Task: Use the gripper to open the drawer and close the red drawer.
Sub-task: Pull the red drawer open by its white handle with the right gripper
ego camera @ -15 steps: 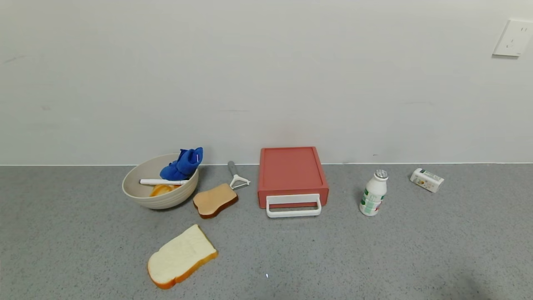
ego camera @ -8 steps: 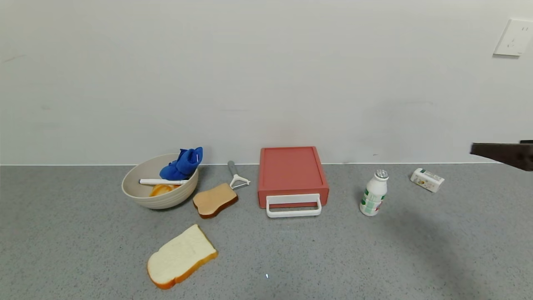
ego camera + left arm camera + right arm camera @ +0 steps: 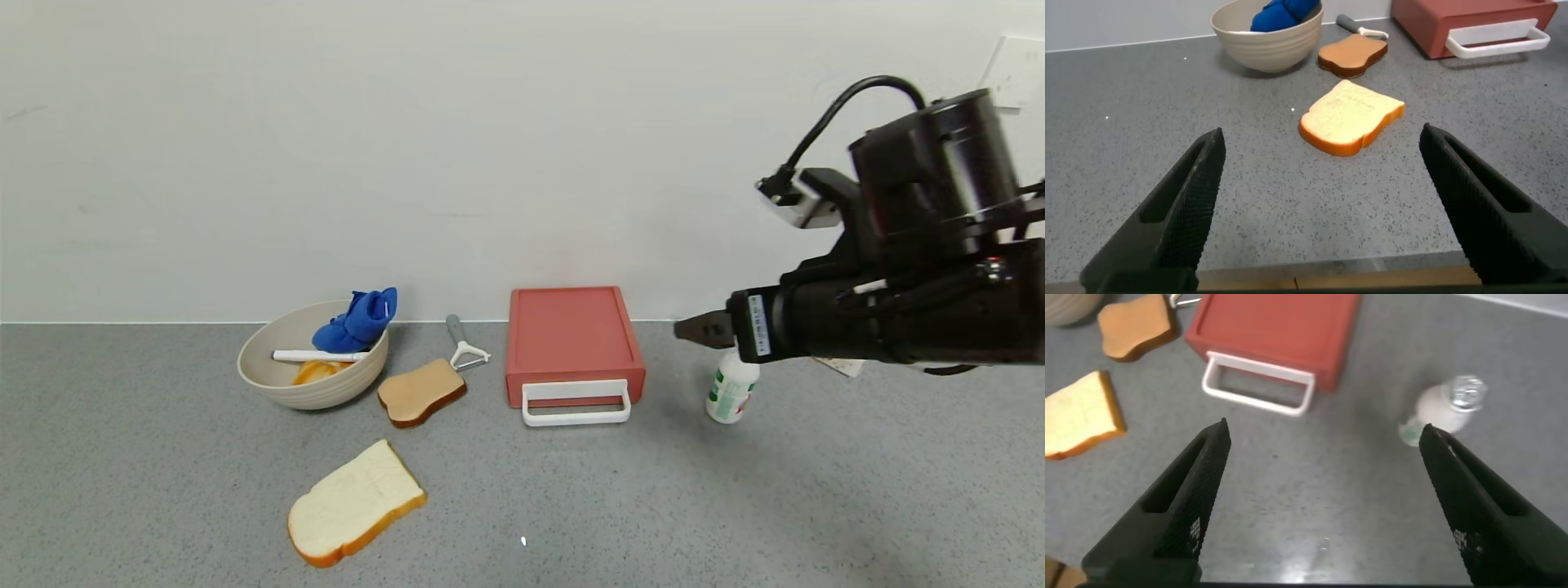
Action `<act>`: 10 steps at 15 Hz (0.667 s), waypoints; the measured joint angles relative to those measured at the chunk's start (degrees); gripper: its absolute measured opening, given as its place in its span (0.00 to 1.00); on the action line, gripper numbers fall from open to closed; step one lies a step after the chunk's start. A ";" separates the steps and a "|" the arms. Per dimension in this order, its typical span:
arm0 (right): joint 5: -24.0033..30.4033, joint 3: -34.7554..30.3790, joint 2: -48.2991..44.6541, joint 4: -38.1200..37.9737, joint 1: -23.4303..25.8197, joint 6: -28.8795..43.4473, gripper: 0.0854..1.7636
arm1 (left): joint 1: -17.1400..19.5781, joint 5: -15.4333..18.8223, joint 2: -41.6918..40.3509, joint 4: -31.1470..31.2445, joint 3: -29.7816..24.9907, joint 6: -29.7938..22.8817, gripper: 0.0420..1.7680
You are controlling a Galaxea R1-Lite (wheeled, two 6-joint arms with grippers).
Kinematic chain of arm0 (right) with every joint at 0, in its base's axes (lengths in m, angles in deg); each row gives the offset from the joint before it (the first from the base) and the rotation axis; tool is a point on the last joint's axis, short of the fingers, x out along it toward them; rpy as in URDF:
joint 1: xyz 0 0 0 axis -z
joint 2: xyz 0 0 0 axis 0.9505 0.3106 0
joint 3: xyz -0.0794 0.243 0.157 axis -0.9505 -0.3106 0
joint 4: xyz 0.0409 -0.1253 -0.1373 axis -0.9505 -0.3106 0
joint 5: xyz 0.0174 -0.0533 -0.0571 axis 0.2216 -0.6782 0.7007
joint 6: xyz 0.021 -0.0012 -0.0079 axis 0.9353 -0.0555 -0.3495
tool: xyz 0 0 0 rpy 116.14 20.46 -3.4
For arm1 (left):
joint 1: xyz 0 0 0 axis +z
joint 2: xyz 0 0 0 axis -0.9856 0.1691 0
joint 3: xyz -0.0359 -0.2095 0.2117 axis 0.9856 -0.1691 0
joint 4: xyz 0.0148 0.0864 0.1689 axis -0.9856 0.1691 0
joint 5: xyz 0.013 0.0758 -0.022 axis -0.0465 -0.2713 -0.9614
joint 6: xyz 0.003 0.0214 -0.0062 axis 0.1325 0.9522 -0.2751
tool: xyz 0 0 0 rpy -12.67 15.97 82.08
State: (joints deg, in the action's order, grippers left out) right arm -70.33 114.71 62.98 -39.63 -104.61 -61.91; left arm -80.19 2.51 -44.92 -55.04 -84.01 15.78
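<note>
The salmon-red drawer (image 3: 574, 341) sits shut in its low red box at the back middle of the grey counter, its white loop handle (image 3: 576, 403) facing the front. My right gripper (image 3: 692, 329) hangs in the air to the right of the box, in front of the white bottle (image 3: 731, 392), pointing left. In the right wrist view the gripper (image 3: 1323, 498) is open and empty, above the counter, with the drawer (image 3: 1278, 327) and handle (image 3: 1259, 382) ahead of it. My left gripper (image 3: 1323, 204) is open and empty, raised in the air near the counter's front edge, out of the head view.
A beige bowl (image 3: 282, 384) with a blue cloth (image 3: 359, 320) stands at the left. A brown toast (image 3: 420, 392), a peeler (image 3: 464, 345) and a white bread slice (image 3: 355, 502) lie near it. A small carton (image 3: 845, 366) lies behind my right arm.
My right arm has swung in from the right edge and now reaches over the bottle toward the red box. The drawer and the other objects have not moved.
</note>
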 joint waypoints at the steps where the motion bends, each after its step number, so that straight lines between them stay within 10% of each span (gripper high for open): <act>1: -0.17 2.08 2.57 -0.62 -1.63 1.63 0.96 | 0.00 0.00 -0.02 -0.02 0.00 -0.05 0.97; 6: -0.33 12.81 14.31 -4.35 -6.64 9.18 0.96 | 0.00 0.00 -0.02 -0.02 -0.02 -0.07 0.97; 10: -0.39 18.21 22.52 -4.62 -9.19 10.15 0.61 | 0.00 0.00 -0.02 -0.02 -0.02 -0.07 0.97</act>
State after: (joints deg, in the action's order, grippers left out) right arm -70.72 132.92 85.50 -44.25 -113.80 -51.75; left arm -80.19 2.51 -44.94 -55.06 -84.04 15.71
